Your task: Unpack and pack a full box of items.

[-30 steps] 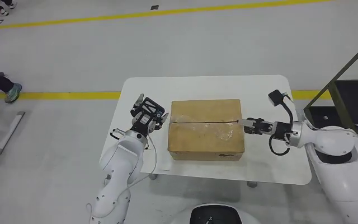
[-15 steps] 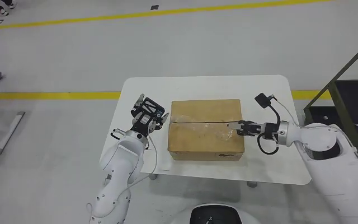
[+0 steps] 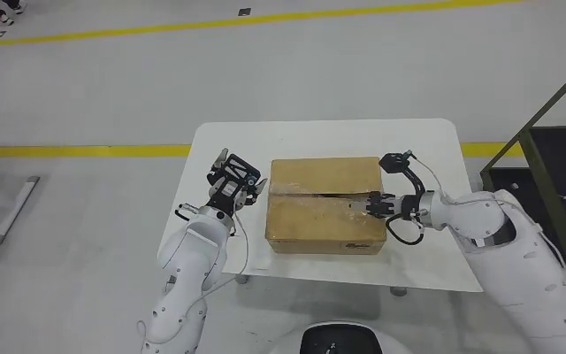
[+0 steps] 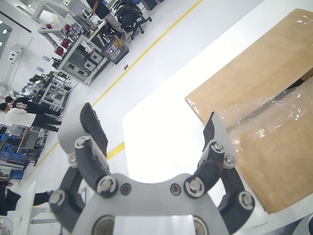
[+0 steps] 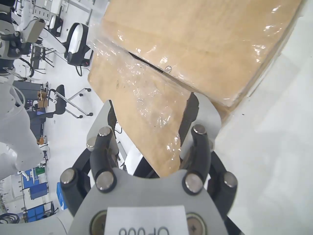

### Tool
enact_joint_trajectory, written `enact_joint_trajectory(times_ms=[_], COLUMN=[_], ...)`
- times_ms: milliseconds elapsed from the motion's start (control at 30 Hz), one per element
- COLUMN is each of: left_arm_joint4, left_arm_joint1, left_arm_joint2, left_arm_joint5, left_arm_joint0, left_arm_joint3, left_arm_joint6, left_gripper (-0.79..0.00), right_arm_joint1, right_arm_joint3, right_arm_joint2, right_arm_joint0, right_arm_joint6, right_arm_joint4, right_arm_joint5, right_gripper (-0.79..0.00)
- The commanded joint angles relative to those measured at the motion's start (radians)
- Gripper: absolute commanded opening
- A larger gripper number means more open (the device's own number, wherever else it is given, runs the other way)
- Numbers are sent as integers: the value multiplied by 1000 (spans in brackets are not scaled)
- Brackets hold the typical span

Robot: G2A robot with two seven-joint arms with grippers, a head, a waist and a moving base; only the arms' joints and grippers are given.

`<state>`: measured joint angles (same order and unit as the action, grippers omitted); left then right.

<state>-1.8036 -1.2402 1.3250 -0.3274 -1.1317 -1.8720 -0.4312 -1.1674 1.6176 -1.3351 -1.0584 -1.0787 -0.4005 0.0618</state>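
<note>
Right tool now on the end of the box, and the seam is opening.

Over the last second your right tool came in from just off the box's right end and its wrist rolled. The corner of the near flap now sits inside it, but it is not clamped on. A dark gap has opened along the taped seam, so unpacking looks only just begun. The box sits mid-counter with its contents hidden. Your left tool has not moved. It waits just off the box's left end, fingers wide apart and holding nothing.
</note>
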Motion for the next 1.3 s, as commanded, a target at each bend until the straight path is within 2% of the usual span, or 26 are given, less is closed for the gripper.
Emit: enact_joint_trajectory(times_ms=[0,33,100,267,300,433,467,500,533,833,1067,1267], left_arm_joint4=[0,0,0,0,0,0,0,0,0,0,0,0], left_arm_joint1=[0,0,0,0,0,0,0,0,0,0,0,0], left_arm_joint2=[0,0,0,0,0,0,0,0,0,0,0,0], left_arm_joint5=[0,0,0,0,0,0,0,0,0,0,0,0], left_arm_joint0=[0,0,0,0,0,0,0,0,0,0,0,0], left_arm_joint3=[0,0,0,0,0,0,0,0,0,0,0,0], left_arm_joint6=[0,0,0,0,0,0,0,0,0,0,0,0], left_gripper=[0,0,0,0,0,0,0,0,0,0,0,0], right_arm_joint1=[0,-1,-2,-6,-7,-12,-12,-14,-16,-20,-6,14], right_arm_joint3=[-13,-18,-30,-67,-74,-92,-97,-100,-104,-152,-110,-61], right_arm_joint2=[15,21,35,76,84,115,122,131,139,153,83,12], right_arm_joint0=[9,13,19,42,48,66,71,74,77,100,88,70], right_arm_joint6=[-3,-1,-2,5,6,9,12,13,13,45,41,23], right_arm_joint4=[2,5,27,54,61,91,92,101,121,223,301,275], right_arm_joint5=[-1,0,5,13,14,31,31,35,43,93,103,87], right_gripper=[-234,-252,-219,-305,-397,-508,-643,-742,-785,-785,-785,-785])
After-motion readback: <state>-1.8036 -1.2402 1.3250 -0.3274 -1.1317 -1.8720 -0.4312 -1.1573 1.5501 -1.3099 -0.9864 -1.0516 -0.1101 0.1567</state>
